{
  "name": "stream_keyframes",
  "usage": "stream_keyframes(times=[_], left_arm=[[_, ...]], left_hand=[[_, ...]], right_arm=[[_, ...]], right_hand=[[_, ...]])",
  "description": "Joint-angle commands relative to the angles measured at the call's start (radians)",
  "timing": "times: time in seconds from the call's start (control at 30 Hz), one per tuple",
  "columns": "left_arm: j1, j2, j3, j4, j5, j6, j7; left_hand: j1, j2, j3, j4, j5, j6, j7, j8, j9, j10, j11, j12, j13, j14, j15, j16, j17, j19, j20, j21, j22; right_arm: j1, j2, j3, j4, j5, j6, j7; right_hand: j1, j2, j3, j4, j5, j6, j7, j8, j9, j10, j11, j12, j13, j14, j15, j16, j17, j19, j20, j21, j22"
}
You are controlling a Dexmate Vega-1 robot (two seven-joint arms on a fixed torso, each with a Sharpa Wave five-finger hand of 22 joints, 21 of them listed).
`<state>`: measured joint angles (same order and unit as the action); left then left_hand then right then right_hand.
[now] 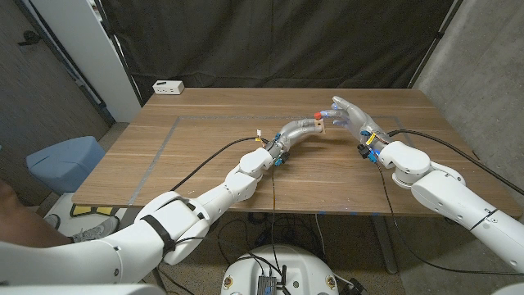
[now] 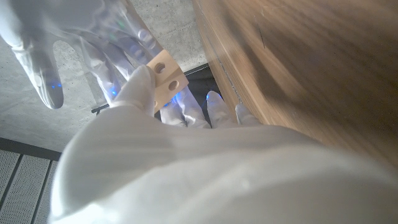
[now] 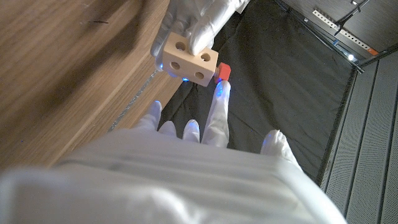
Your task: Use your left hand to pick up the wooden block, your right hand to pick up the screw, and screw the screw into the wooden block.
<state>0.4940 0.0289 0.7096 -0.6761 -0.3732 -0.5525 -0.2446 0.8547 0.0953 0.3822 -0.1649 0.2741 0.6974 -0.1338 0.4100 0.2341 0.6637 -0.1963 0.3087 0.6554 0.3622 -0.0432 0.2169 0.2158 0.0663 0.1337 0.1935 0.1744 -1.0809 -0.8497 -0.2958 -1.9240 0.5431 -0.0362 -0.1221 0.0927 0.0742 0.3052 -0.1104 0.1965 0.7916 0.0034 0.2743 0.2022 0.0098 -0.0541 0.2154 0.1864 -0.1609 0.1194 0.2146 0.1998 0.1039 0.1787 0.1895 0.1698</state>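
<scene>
Block and screw held above the table.
Left hand [image 1: 306, 129] pinches the wooden block [image 3: 189, 58] in the air; the red screw [image 3: 223, 72] sits at its end, and a fingertip of the spread right hand [image 1: 350, 115] touches it.

Pale, smooth, unvarnished wooden block [image 3: 189, 60]; matt brown wood-grain tabletop [image 1: 205, 139]; both hands in thin, slightly glossy white glove material.

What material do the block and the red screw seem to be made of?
Block: pale unfinished wood, judging by its matte light tan faces with drilled round holes. Screw: probably plastic or painted wood; its red head looks smooth and uniform, but too little shows to be sure.
</scene>
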Motion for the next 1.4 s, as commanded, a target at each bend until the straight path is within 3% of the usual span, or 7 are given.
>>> stream_keyframes(times=[0.03, 0.73, 1.23, 1.4], left_arm=[[-0.012, -0.007, -0.001, 0.021, -0.001, -0.009, -0.008], [-0.023, 0.007, 0.014, 0.001, 0.034, 0.017, 0.032], [-0.014, 0.029, 0.018, -0.045, 0.046, 0.041, 0.054], [-0.014, 0.037, 0.024, -0.056, 0.058, 0.042, 0.063]], left_hand=[[0.0, 0.01, 0.019, 0.011, 0.005, 0.05, -0.003, 0.007, 0.003, 0.008, 0.002, 0.004, 0.006, 0.008, -0.048, -0.002, 0.005, 0.008, 0.006, 0.007, 0.006], [-0.001, 0.008, 0.018, 0.01, 0.005, 0.052, -0.002, 0.008, 0.004, 0.011, 0.004, 0.006, 0.006, 0.009, -0.047, -0.002, 0.005, 0.008, 0.004, 0.008, 0.006], [0.0, 0.007, 0.015, 0.01, 0.004, 0.053, -0.001, 0.008, 0.004, 0.012, 0.004, 0.006, 0.004, 0.008, -0.045, -0.001, 0.005, 0.009, 0.008, 0.008, 0.006], [0.0, 0.007, 0.016, 0.01, 0.004, 0.05, 0.001, 0.006, 0.003, 0.01, 0.003, 0.005, 0.005, 0.008, -0.044, -0.001, 0.005, 0.009, 0.009, 0.008, 0.006]], right_arm=[[0.01, -0.005, -0.003, 0.008, 0.003, 0.0, 0.024], [0.028, -0.008, -0.009, 0.031, 0.021, 0.008, 0.058], [-0.019, -0.014, 0.041, -0.005, -0.001, 0.002, -0.041], [-0.023, -0.013, 0.046, -0.006, -0.012, 0.005, -0.05]], right_hand=[[0.004, 0.0, 0.007, -0.004, 0.007, 0.012, -0.001, 0.004, 0.005, 0.006, -0.004, 0.006, -0.001, 0.004, -0.002, 0.006, 0.001, 0.006, 0.001, 0.009, 0.002], [0.006, 0.001, 0.009, -0.004, 0.007, 0.03, 0.001, 0.005, 0.004, 0.014, -0.007, 0.003, -0.002, 0.005, -0.006, 0.004, 0.0, 0.003, -0.003, 0.006, 0.002], [0.012, 0.004, 0.014, -0.007, 0.008, 0.069, 0.001, 0.013, 0.003, 0.048, 0.004, 0.006, -0.002, 0.027, -0.005, 0.009, -0.001, 0.02, 0.0, 0.01, 0.002], [0.014, 0.003, 0.015, -0.009, 0.008, 0.056, -0.001, 0.005, 0.003, 0.051, 0.006, 0.004, -0.001, 0.033, -0.004, 0.01, -0.002, 0.026, 0.001, 0.011, 0.002]])
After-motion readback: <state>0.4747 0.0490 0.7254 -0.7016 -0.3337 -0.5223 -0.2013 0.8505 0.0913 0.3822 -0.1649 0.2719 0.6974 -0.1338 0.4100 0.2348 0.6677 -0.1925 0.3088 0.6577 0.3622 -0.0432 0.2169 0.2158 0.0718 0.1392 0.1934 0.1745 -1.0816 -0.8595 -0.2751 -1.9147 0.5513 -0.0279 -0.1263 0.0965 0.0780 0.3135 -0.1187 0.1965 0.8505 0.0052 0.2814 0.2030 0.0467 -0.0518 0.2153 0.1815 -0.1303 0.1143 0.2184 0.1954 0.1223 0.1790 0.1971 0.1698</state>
